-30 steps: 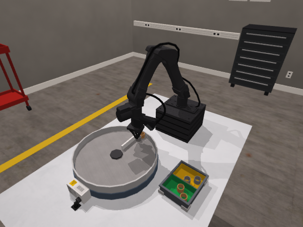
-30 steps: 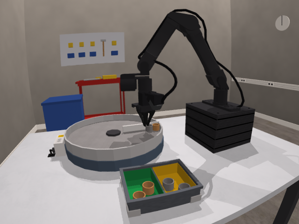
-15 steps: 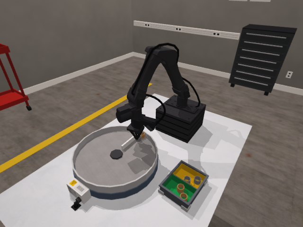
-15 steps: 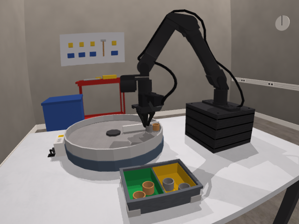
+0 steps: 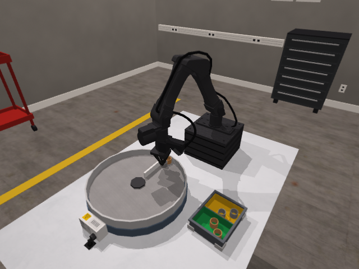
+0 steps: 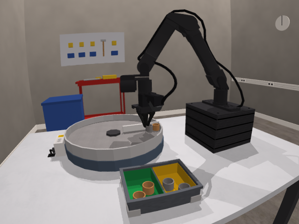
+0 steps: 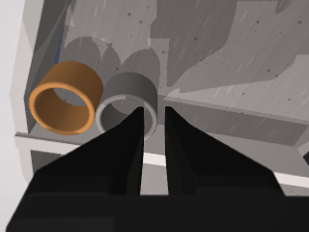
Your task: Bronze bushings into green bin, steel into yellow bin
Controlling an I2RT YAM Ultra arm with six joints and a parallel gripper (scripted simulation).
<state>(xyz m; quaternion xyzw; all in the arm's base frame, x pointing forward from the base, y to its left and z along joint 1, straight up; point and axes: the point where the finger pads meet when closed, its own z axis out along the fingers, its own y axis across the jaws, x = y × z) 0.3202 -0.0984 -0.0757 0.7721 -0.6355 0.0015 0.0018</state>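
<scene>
On the turntable (image 5: 136,188) (image 7: 127,108), near its far rim, a steel bushing stands upright next to a bronze bushing (image 7: 65,103). Both also show in the exterior view, steel (image 6: 149,128) and bronze (image 6: 156,126). My gripper (image 7: 154,116) points down over the steel bushing. Its fingers stand a narrow gap apart and straddle that bushing's right wall, one tip over the bore and one outside. I see no grip on it. The green bin (image 6: 139,183) holds two bronze bushings. The yellow bin (image 6: 174,177) holds two steel ones.
A white bar (image 5: 151,170) lies on the turntable, running from near the black hub (image 5: 137,182) toward the bushings. The turntable's raised rim is close behind them. The arm's black base block (image 5: 214,142) stands at the right. A small control box (image 5: 92,226) sits by the turntable's front.
</scene>
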